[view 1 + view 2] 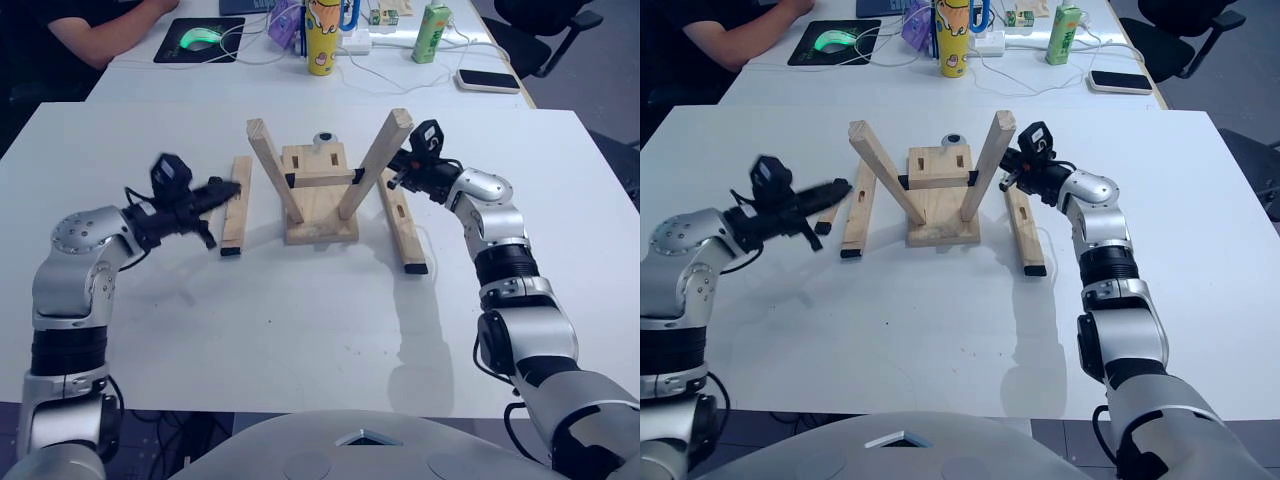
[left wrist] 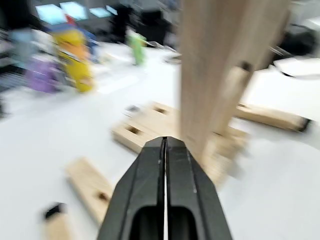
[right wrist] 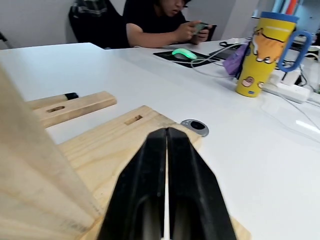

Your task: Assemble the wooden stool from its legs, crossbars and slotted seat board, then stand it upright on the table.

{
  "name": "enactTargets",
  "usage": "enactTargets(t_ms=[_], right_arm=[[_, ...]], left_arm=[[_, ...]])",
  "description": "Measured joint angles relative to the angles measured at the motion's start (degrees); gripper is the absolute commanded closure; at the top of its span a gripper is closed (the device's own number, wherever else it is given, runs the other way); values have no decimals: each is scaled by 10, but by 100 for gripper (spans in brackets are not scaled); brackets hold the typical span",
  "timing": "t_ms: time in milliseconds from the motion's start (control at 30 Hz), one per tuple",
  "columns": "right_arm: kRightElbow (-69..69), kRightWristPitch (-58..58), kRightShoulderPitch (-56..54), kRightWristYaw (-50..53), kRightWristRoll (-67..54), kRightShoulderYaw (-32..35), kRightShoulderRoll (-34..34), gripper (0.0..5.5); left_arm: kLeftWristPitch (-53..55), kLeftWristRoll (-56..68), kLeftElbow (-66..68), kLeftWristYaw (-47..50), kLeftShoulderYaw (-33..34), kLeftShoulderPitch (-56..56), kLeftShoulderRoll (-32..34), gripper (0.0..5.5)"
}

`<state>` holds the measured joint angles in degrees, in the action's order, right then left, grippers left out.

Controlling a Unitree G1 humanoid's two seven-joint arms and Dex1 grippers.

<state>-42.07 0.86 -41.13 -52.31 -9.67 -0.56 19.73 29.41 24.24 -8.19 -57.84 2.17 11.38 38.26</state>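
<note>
The slotted seat board point(image 1: 312, 158) lies flat at the table's middle. Two legs stand in it, splayed apart: one point(image 1: 272, 160) leans left, the other point(image 1: 378, 160) leans right, and a crossbar point(image 1: 322, 180) joins them low down. A loose leg point(image 1: 236, 215) lies left of the board and another point(image 1: 404, 232) lies to its right. A shorter wooden piece point(image 1: 827, 214) rests beside the left loose leg. My left gripper point(image 1: 230, 189) hovers shut over that left leg, holding nothing. My right gripper point(image 1: 393, 174) is shut and empty, close against the right-leaning leg.
A round grommet point(image 1: 323, 137) sits in the table behind the board. On the far desk stand a yellow cup point(image 1: 322, 40), a green carton point(image 1: 431, 32), a phone point(image 1: 488, 80) and a mouse on its pad point(image 1: 198, 40). The white table point(image 1: 300, 330) spreads wide in front.
</note>
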Motion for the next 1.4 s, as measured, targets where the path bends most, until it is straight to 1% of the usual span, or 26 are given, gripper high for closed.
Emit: enactTargets(t_ms=[33,67,133,200,333,467,600,733,967,1400], right_arm=[[-4,6,-2,-27,0,-4,0,550],[-6,9,-2,-39,0,-6,0,550],[-8,14,-2,-59,0,-13,-1,550],[-8,16,-2,-72,1,-21,-6,550],[-3,16,-2,-88,1,-30,-21,550],[20,9,2,-104,1,-44,-28,550],[56,-8,15,-110,0,-53,-33,550],[77,-16,18,-114,0,-67,-53,550],[72,1,18,-93,9,-78,-75,550],[74,4,18,-52,19,-88,-110,550]], left_arm=[[4,-18,0,-16,-45,-16,4,547],[2,-34,1,-20,-75,-27,3,547],[-17,-92,13,-8,-140,-26,-1,547],[-45,-154,39,17,-187,-20,-12,547],[-98,-229,86,91,-222,17,-53,547],[-111,-275,107,133,-227,37,-63,547],[-105,-297,100,141,-227,38,-58,547],[-74,-311,76,147,-230,36,-61,547],[-22,-334,44,177,-228,36,-71,547],[7,-362,46,219,-212,54,-82,547]])
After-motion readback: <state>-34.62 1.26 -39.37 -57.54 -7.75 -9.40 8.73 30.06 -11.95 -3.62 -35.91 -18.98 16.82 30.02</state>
